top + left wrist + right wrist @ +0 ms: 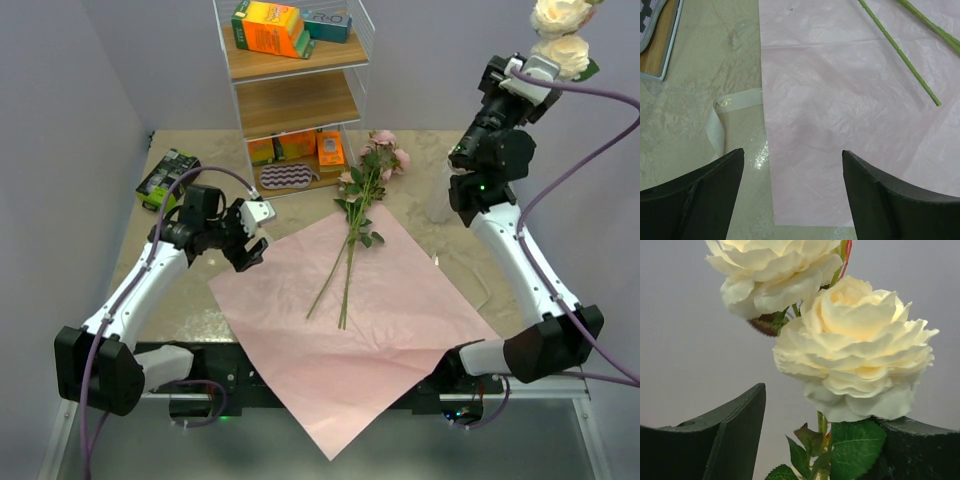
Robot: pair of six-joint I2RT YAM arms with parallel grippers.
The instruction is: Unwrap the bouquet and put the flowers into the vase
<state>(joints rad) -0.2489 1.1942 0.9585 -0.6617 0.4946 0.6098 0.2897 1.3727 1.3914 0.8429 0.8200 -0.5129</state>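
1. Grey walls close in a beige marbled table [425,150].
2. Two cream-white roses [860,340] stand high at the far right corner. Their green stem and leaves drop between the fingers of the right gripper [822,410].
3. That gripper's jaws stand apart, with a clear gap between the stem and the left finger. A leaf lies close against the other finger, and I cannot tell whether it touches.
4. The pink roses [380,155] lie flat on the spread pink sheet [400,310], with their blooms at its far corner and their long stems pointing toward the arms.
5. The vase [440,200] shows only as a pale upright sliver just left of the raised right arm, which hides most of it.
6. The left gripper [792,152] hangs over the sheet's left edge, its jaws wide and nothing between them.
7. A cream ribbon [722,115] curls on the bare table just beside that edge.
8. A wire shelf [300,100] at the back holds orange boxes [270,28].
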